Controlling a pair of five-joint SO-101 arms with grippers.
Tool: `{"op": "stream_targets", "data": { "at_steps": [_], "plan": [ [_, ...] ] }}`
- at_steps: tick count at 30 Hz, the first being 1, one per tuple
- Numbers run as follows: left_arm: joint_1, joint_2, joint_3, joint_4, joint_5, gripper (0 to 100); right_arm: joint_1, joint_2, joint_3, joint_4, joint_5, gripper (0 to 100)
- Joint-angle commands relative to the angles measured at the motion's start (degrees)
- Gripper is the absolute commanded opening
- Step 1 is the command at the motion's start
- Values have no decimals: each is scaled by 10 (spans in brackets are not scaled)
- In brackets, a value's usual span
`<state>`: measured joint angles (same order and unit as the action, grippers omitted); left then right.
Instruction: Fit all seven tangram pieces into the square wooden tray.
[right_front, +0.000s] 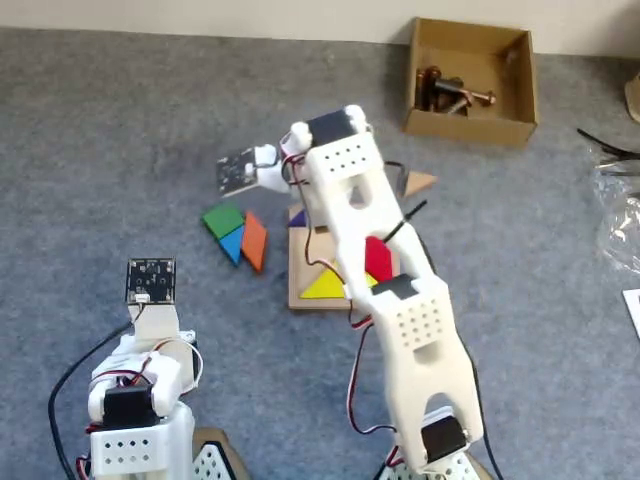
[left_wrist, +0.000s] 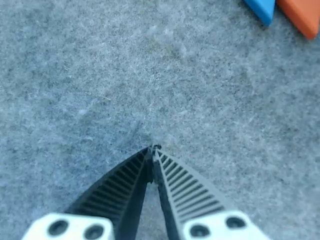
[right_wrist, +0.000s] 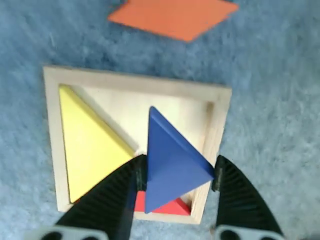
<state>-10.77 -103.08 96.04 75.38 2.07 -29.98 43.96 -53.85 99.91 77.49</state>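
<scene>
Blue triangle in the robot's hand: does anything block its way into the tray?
Partly. The right hand holds the blue triangle over the tray, with bare wood beside the yellow triangle, but a red piece lies under one edge of it.

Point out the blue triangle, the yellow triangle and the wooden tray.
blue triangle (right_wrist: 172, 165), right wrist view, middle of its face.
yellow triangle (right_wrist: 87, 145), right wrist view, middle of its face.
wooden tray (right_wrist: 135, 85), right wrist view, a bare stretch of rim.
</scene>
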Motion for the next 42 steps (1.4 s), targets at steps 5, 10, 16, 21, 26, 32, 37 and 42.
{"op": "stream_targets", "data": {
  "at_steps": [5,10,16,21,26,32,37,42],
  "plan": [
    [-5,4,12,4,1,5,-16,-49,35,9,6,177],
    [-5,4,12,4,1,5,-15,-49,61,9,6,177],
    [-5,4,12,4,1,5,-12,-49,64,-2,6,178],
    [-5,4,12,4,1,5,0,-49,64,-31,4,183],
    [-5,4,12,4,1,5,13,-49,64,-46,2,221],
    [-5,4,12,4,1,5,28,-49,64,-44,2,221],
    [-5,4,12,4,1,5,26,-50,64,-33,2,221],
    [-5,4,12,4,1,5,9,-53,64,7,1,179]
  ]
}}
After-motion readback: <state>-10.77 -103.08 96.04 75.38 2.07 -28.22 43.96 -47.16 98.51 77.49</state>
